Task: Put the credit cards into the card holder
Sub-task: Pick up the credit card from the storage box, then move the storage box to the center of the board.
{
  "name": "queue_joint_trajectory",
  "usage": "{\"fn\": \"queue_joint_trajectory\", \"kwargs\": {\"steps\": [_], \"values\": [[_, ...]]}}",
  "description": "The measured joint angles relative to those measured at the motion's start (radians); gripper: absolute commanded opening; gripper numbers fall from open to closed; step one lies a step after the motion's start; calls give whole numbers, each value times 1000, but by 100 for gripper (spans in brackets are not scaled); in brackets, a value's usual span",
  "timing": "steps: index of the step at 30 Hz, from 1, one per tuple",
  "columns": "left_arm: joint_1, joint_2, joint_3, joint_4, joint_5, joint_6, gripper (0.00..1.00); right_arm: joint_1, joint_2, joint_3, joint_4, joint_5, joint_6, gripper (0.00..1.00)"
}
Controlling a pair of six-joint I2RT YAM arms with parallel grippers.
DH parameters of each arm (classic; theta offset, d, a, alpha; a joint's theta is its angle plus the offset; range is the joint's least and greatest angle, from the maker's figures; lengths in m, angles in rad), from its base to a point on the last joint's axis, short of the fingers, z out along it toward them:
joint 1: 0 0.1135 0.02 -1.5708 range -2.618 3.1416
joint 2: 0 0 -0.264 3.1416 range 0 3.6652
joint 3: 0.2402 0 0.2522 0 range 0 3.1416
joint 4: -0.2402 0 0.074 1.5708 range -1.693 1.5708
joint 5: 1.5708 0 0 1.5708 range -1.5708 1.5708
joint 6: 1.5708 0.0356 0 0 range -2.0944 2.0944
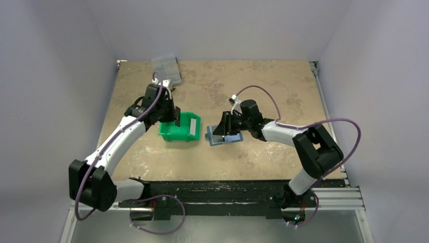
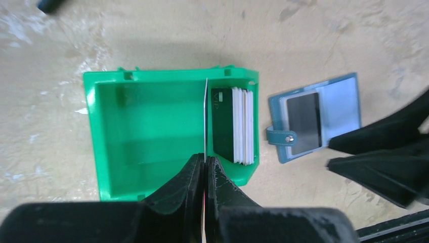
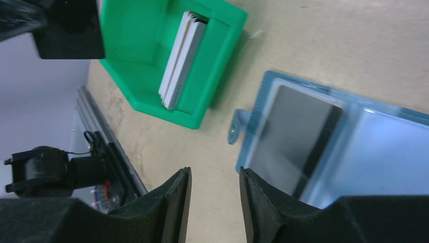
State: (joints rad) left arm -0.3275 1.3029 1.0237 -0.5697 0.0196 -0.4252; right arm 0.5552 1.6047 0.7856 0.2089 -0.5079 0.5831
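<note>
Left gripper (image 2: 205, 166) pinched one credit card (image 2: 205, 116) above the green tray (image 2: 167, 76); its stack (image 2: 243, 126) lay unloaded; right gripper (image 3: 214, 190) gaped at the card holder (image 2: 324, 116) beside it.

No other legible text, brand or number in any view, only faint "VIP" on the dark front card (image 2: 222, 124) in the green tray (image 2: 146, 86)

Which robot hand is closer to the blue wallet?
Right. The right gripper hangs just at the open blue wallet edge; the left gripper is farther off, over the green tray, pinching one card.
</note>
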Motion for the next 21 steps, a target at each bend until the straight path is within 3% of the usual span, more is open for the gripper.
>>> {"fn": "queue_joint_trajectory", "kwargs": {"steps": [4, 12, 21], "values": [[0, -107, 42, -38, -14, 0, 0, 52, 97, 59, 68, -19, 66, 29], [0, -287, 63, -69, 5, -3, 0, 101, 223, 159, 101, -10, 125, 28], [0, -342, 63, -113, 36, -9, 0, 119, 308, 237, 108, 12, 134, 27]]}}
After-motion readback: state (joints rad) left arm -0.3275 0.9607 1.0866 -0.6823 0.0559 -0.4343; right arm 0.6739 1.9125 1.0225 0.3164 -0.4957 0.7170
